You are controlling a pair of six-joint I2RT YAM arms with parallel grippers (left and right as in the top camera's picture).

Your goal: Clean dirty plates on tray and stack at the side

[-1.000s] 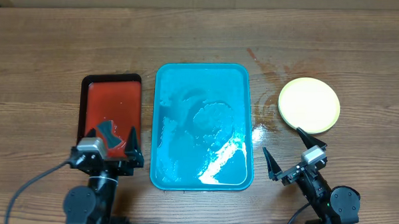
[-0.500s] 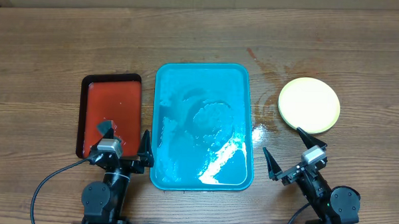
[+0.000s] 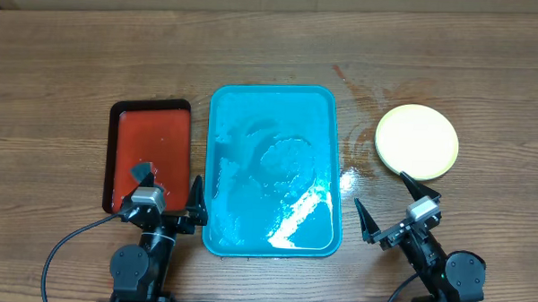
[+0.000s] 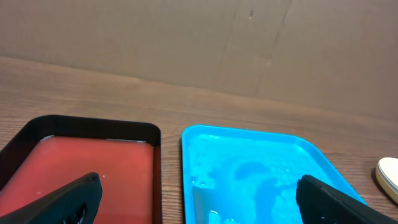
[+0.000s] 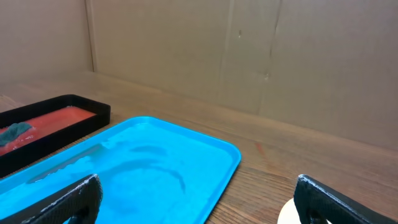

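Observation:
The turquoise tray (image 3: 212, 149) lies mid-table, its floor wet with streaks and glare; its far rim shows in the left wrist view and its corner (image 5: 231, 155) in the right. A pale yellow plate (image 3: 416, 141) sits on the wood to the tray's right, also at the edges of both wrist views (image 4: 389, 177) (image 5: 285, 215). I cannot tell whether more lie beneath it. My left gripper (image 3: 169, 185) stands open, straddling the gap between the red tray and the turquoise tray. Open and holding nothing, my right gripper (image 3: 381, 193) hovers between the tray and the plate.
A red tray with a black rim (image 3: 109, 154) lies left of the turquoise one, with a dark teal-green scrap (image 5: 15, 130) inside. Water glistens on the wood (image 3: 353, 176) by the tray's right edge. A cardboard wall (image 5: 249, 50) closes the far side.
My left gripper has shifted right, from over the red tray to straddling both trays, then held still. The right arm and the plate have not moved.

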